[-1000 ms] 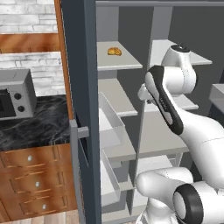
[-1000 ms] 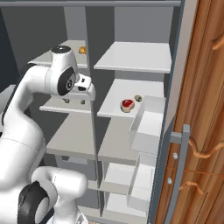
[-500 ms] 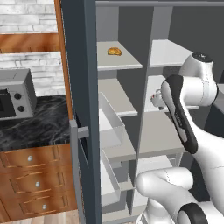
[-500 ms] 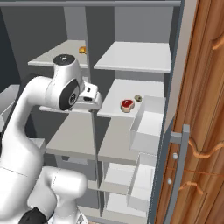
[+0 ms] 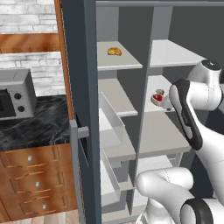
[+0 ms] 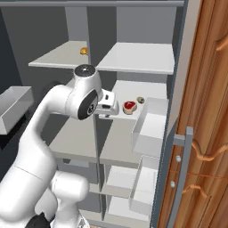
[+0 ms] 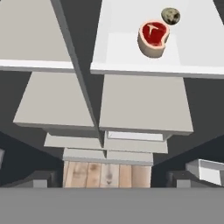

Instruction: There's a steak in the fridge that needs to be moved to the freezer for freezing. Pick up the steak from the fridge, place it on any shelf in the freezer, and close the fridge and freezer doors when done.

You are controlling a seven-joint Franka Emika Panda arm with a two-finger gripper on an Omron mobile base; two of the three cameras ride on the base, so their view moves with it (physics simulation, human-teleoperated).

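Observation:
The steak, red with a white T mark, lies on a pale grey shelf in the fridge, the right half of the open appliance. It also shows as the steak and the steak in the base views. My gripper is open, its dark fingertips far apart, and it hangs in front of and slightly above that shelf's edge, apart from the meat. My gripper sits just left of the steak. The freezer is the left half, with translucent bins.
A small speckled round thing lies just behind the steak. A golden pastry sits on the freezer's top shelf. Both doors stand open: the freezer door at left, the fridge door with bins and bar handle at right.
The arm has swung from in front of the freezer half across to the fridge half, bringing the hand close to the steak's shelf. The steak has not moved.

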